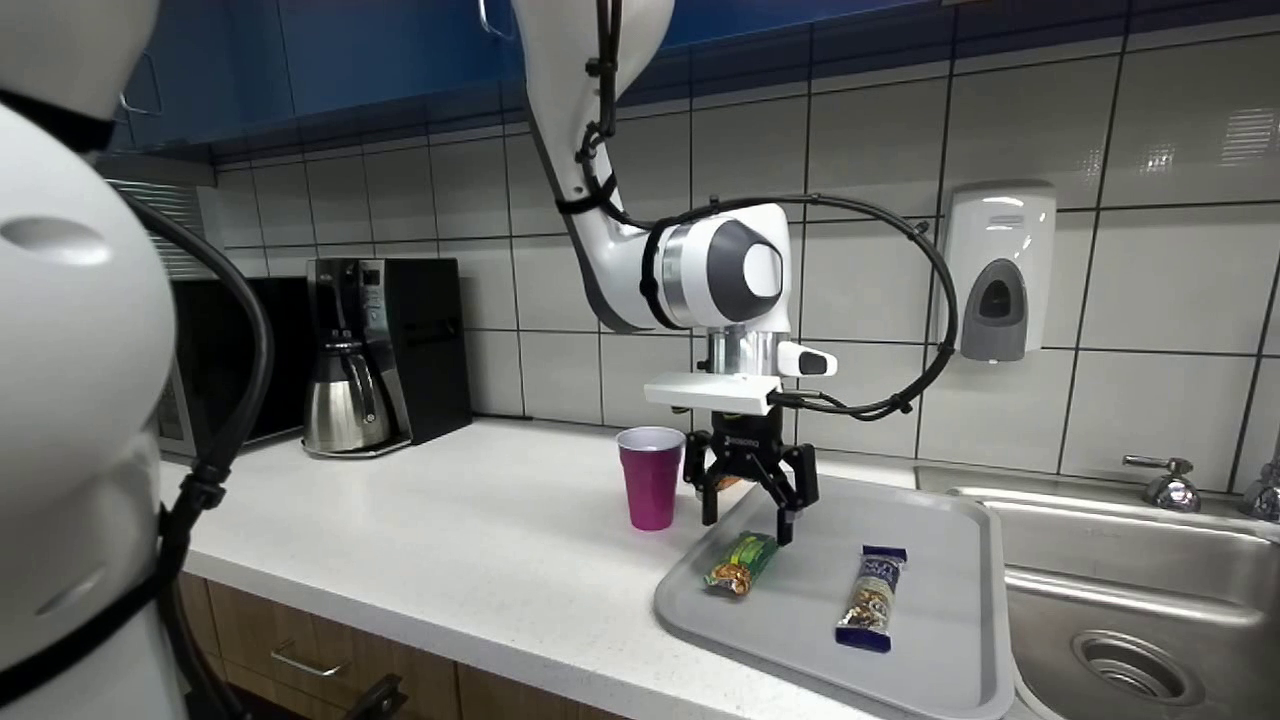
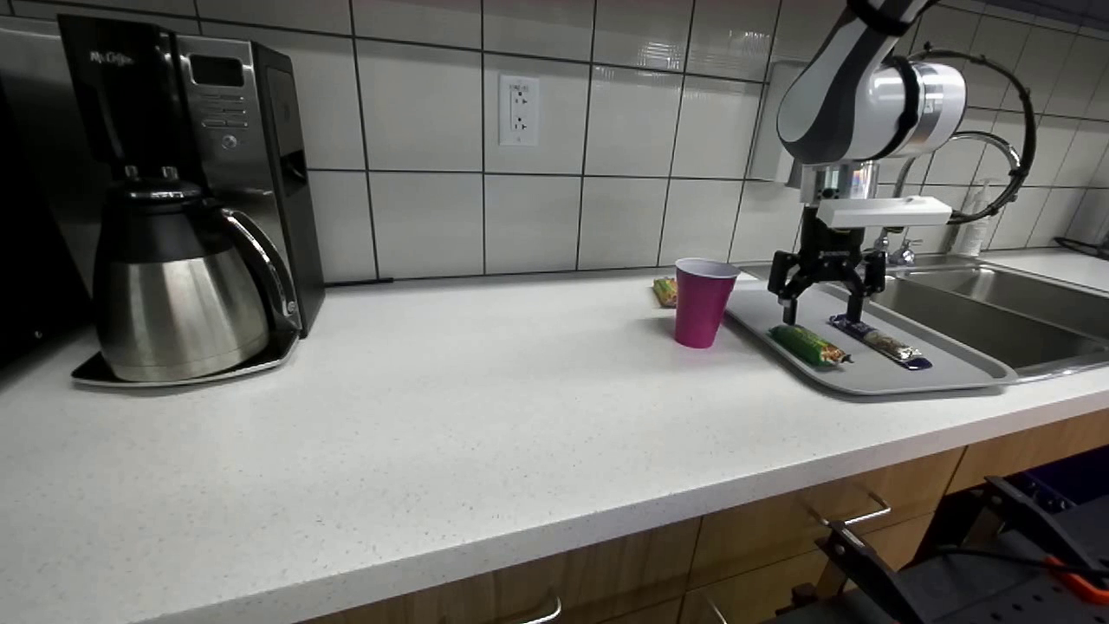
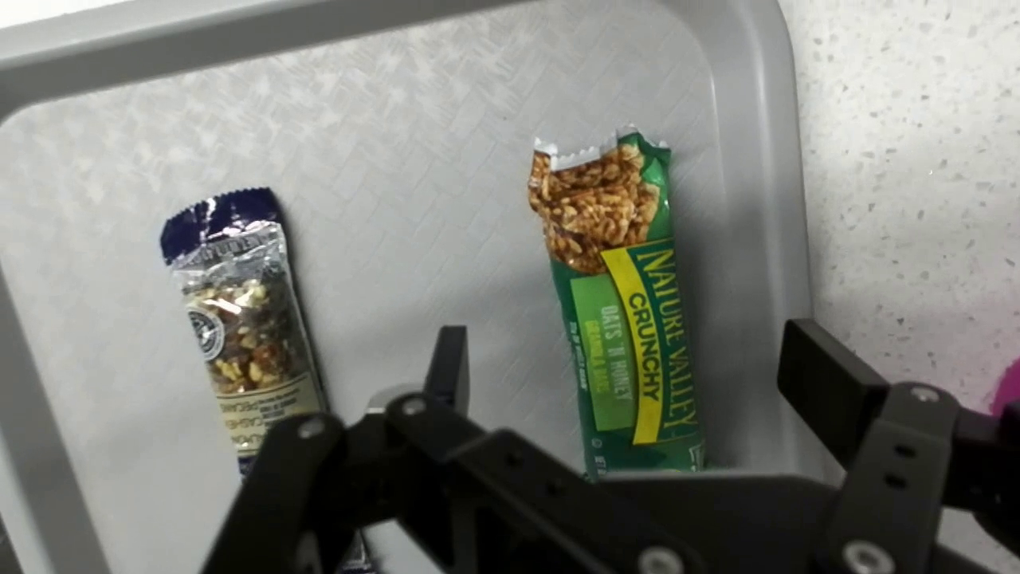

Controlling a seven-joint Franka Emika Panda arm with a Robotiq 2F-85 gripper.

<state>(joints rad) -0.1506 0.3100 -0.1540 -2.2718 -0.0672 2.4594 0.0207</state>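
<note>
My gripper (image 3: 625, 351) stands open above the grey tray (image 3: 398, 199), with nothing held. Between its spread fingers, in the wrist view, lies a green granola bar (image 3: 613, 319) flat on the tray; the body of the gripper hides its near end. In an exterior view the fingertips (image 1: 785, 530) hang just above and behind that green bar (image 1: 740, 565). A nut bar in a clear and dark blue wrapper (image 3: 247, 327) rests on the same tray, outside the jaws. Both bars also show in an exterior view, the nut bar (image 2: 879, 340) being nearer the sink.
A magenta cup (image 1: 652, 480) stands upright on the white counter beside the tray. Behind it a small green and yellow packet (image 2: 665, 292) is partly hidden. The steel sink (image 1: 1130, 560) adjoins the tray. A coffee maker (image 2: 191, 243) and a wall soap dispenser (image 1: 1000, 270) are farther off.
</note>
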